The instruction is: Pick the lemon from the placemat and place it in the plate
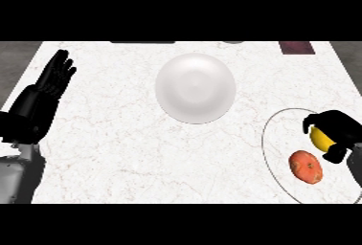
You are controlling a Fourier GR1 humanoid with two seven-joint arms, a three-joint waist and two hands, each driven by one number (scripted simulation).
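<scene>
Tabletop: white marble-patterned surface with faint reddish veining, filling most of the head view. Grey floor shows past its left and right far corners.

Plate: 1 item, plain white, glossy, round though it reads taller than wide. Stands at the centre of the far half of the tabletop. Nothing lies on it.

Placemat: 1 item, round, nearly the same white as the tabletop, told apart only by its thin dark outline. Lies at the near right, cut off by the right edge of the view. Well apart from the plate.

Lemon: 1 item, yellow, on the placemat toward its right side. Only part of it shows, the rest being covered by the right hand.

Orange-red fruit: 1 item, oval, mottled skin with small dark marks. Lies on the placemat just beside the lemon, nearer the view's lower edge. Untouched by either hand.

Right hand: black, at the right edge of the view, over the placemat. Fingers and thumb are curled round the lemon, closed upon it from above and from the right.

Left hand: black, on a grey forearm at the left edge of the view. Fingers straight and pointing up, holding nothing, at rest.

Far edge of tabletop: a dark flat object and a dark red item, both cut off by the view; cannot tell what they are.
</scene>
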